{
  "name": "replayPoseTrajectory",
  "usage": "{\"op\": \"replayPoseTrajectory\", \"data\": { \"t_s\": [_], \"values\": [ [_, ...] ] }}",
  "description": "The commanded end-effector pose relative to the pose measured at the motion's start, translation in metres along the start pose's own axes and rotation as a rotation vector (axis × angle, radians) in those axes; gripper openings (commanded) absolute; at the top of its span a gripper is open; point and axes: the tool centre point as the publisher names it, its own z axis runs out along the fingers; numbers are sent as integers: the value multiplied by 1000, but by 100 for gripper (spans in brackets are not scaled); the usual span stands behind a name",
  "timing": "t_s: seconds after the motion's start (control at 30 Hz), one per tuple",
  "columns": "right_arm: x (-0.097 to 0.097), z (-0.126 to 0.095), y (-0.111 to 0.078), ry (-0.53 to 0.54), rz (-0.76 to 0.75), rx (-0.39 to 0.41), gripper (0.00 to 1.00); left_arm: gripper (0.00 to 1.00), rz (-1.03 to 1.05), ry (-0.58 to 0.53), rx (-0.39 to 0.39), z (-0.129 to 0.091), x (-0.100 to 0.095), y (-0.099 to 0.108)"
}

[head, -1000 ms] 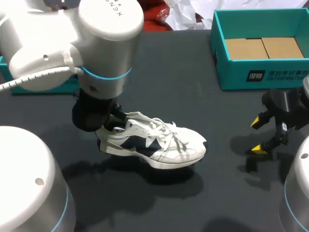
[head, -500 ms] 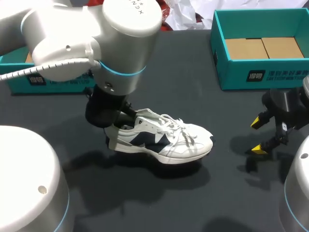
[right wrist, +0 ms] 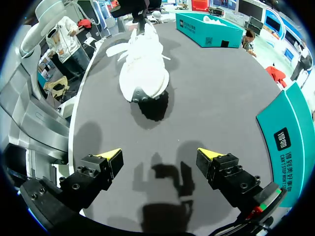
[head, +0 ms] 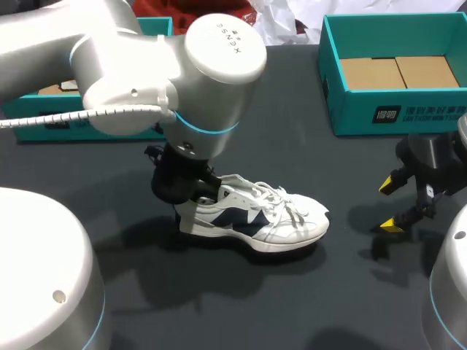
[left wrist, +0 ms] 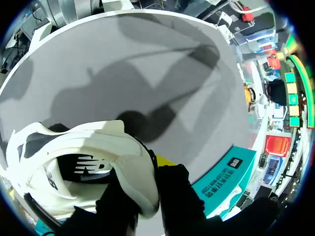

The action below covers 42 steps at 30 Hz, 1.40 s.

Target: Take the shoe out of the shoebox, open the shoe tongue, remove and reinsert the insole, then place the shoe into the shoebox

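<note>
The left pincer (left wrist: 150, 186) clamps the heel collar of the shoe (head: 255, 219), which is held above mid-surface (head: 306, 292), out of the shoebox (head: 394, 109). The right pincer (right wrist: 160, 156) hangs open, well apart from it — best it takes the tongue from above while the heel grip holds firm.

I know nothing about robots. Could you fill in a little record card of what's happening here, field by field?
Shoebox: teal, open, far right, no shoe inside
Shoe: white shoe with navy patches, out of the box, sole down, held above the middle of the table
Left gripper: shut on the shoe's heel collar
Right gripper: open, empty, apart from the shoe
</note>
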Motion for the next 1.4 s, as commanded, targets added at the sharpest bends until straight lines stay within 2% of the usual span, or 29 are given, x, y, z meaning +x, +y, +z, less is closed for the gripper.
{"op": "replayPoseTrajectory", "data": {
  "t_s": [0.03,0.27,0.67,1.4],
  "values": [
    [2,0,0,-4,0,2,100,0,-12,32,25,7,-20,12],
    [2,0,0,-4,0,2,100,0,-48,51,46,19,-35,19],
    [2,0,0,-4,0,2,100,0,-77,78,30,31,-51,21],
    [2,0,0,-4,0,2,100,0,-121,103,47,29,-64,12]
  ]
}}
